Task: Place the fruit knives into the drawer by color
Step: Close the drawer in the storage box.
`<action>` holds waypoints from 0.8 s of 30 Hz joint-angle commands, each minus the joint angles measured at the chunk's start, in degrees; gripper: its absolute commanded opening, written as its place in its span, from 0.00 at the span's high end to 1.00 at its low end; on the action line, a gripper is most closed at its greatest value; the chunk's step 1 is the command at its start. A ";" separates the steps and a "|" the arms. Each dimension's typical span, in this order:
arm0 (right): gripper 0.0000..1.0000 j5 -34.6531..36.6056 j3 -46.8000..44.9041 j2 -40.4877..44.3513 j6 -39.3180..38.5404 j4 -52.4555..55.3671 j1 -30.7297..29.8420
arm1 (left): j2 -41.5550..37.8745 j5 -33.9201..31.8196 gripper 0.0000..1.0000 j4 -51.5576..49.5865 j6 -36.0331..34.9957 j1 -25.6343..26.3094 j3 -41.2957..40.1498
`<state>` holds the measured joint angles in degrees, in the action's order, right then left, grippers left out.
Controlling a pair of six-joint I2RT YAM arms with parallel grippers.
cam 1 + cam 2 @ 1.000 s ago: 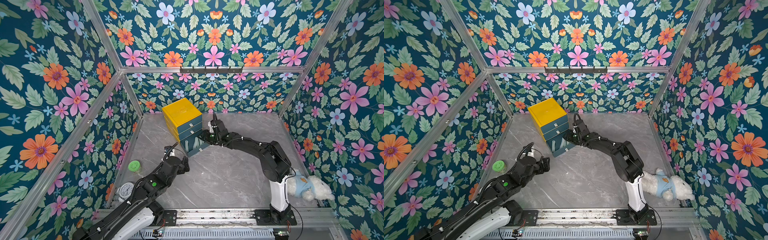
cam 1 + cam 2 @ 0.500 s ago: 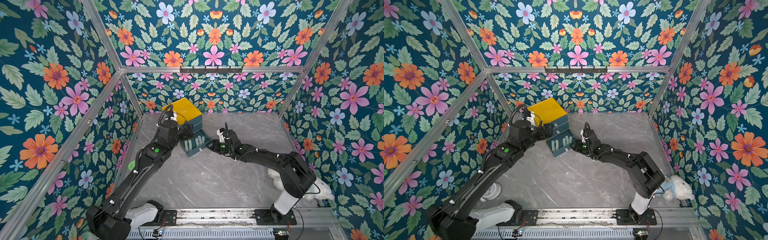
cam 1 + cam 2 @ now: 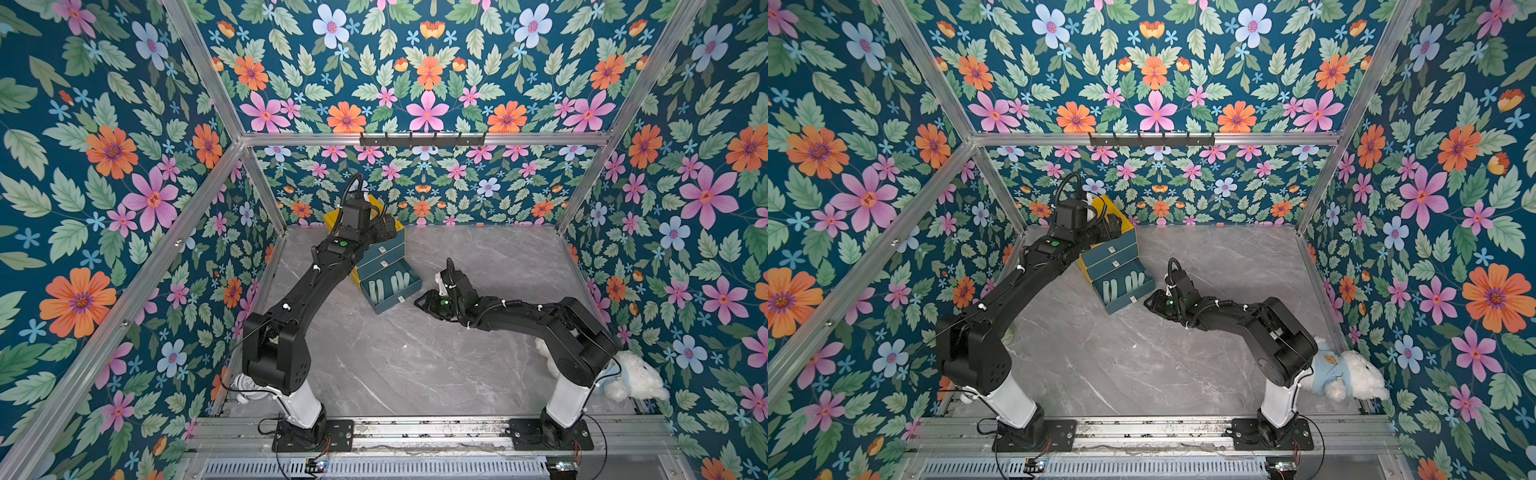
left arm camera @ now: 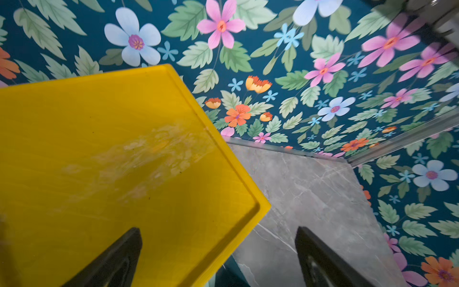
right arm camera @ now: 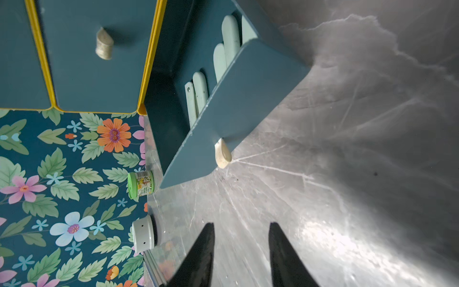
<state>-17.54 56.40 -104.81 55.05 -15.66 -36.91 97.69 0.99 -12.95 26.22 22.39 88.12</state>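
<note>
Brightly and evenly lit from overhead in both top views, sharp from edge to edge, with only faint, soft shadows on the grey tabletop (image 3: 415, 374). Well lit in the left wrist view too, and sharp across the far wallpaper (image 4: 372, 62), with a pale, washed-out reflection on the yellow top of the drawer (image 4: 74, 119). Dimmer in the right wrist view: heavy darkening toward one corner, white glare on the tabletop (image 5: 347, 243), streaky blur close to the lens.
</note>
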 commanded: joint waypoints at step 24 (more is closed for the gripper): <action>0.56 -5.03 25.14 -27.23 16.78 -17.82 0.87 | 0.75 1.60 0.01 -0.38 -0.18 0.33 -8.08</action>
<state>-21.82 80.20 -130.56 66.63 -27.77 -36.18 97.91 0.99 -3.60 24.97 22.57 81.12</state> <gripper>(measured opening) 0.441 0.992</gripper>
